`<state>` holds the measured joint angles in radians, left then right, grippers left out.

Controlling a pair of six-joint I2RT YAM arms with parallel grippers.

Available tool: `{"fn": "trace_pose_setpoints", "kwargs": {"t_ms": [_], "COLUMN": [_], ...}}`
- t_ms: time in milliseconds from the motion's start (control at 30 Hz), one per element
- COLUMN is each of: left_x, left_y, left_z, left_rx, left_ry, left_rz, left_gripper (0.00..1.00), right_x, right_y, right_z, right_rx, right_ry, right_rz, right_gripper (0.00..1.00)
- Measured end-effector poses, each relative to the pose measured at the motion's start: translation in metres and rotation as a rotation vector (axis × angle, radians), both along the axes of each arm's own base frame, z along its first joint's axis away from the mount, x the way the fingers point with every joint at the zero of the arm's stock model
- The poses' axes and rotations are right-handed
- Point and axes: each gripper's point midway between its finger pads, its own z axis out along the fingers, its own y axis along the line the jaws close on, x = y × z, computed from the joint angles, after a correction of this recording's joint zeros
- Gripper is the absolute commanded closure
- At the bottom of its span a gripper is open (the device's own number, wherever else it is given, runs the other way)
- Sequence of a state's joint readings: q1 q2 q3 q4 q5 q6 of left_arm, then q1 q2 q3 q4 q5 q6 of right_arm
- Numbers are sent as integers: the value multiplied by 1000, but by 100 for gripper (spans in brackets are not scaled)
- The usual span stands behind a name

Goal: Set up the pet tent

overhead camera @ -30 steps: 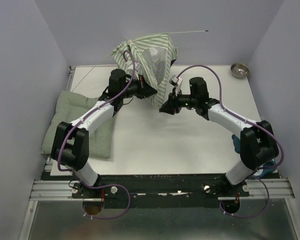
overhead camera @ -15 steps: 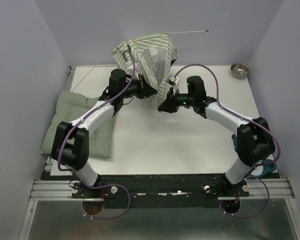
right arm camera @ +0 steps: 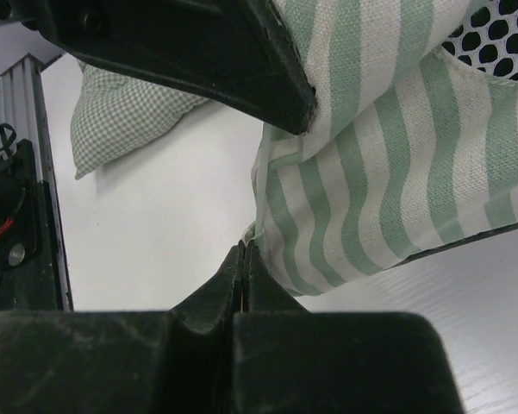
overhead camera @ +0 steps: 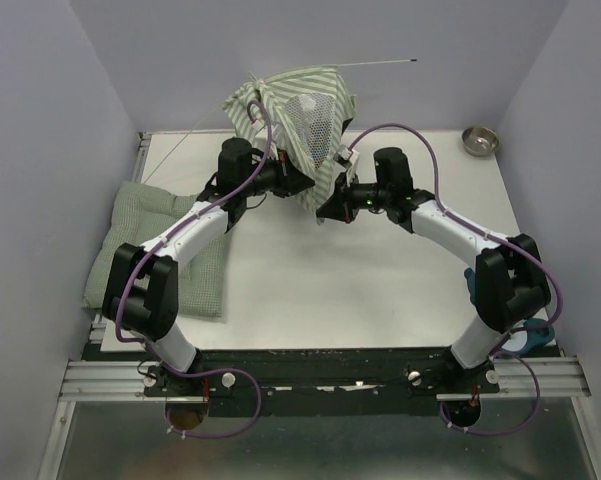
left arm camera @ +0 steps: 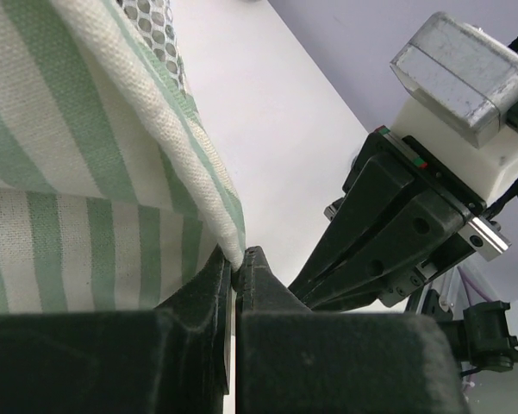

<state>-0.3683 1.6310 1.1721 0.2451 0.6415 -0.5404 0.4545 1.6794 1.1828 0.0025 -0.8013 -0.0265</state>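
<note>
The pet tent, green-and-white striped with a grey mesh panel, hangs bunched above the table's far middle. A thin pole sticks out of it to the right. My left gripper is under its lower left side and shut on the thick white hem. My right gripper is just right of it, at the tent's lowest corner. In the right wrist view its jaws are shut, pinching the striped fabric's bottom edge at their tips. The two grippers sit close together.
A flat green checked cushion lies at the table's left edge under the left arm. A small metal bowl stands at the far right corner. A blue object sits by the right arm's base. Purple walls enclose the table.
My right gripper moved left to the tent's lower corner and closed on its edge. The left gripper and the tent stayed put.
</note>
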Motion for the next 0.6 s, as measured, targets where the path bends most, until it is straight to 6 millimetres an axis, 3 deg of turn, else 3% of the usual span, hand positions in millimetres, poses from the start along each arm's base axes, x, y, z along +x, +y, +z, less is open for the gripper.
{"fn": "trace_pose_setpoints", "kwargs": {"t_ms": [267, 600], "left_x": [0, -6], "left_y": [-3, -11], "left_z": [2, -4], "left_rx": [33, 87], "left_ry": [-54, -114], "left_rz": [-20, -54], "left_gripper": [100, 100], "right_x": [2, 4], "right_y": [4, 4], "right_z": [11, 10], "right_rx": [25, 21], "right_ry": [33, 68], "right_rz": [-18, -39], "right_gripper": [99, 99]}}
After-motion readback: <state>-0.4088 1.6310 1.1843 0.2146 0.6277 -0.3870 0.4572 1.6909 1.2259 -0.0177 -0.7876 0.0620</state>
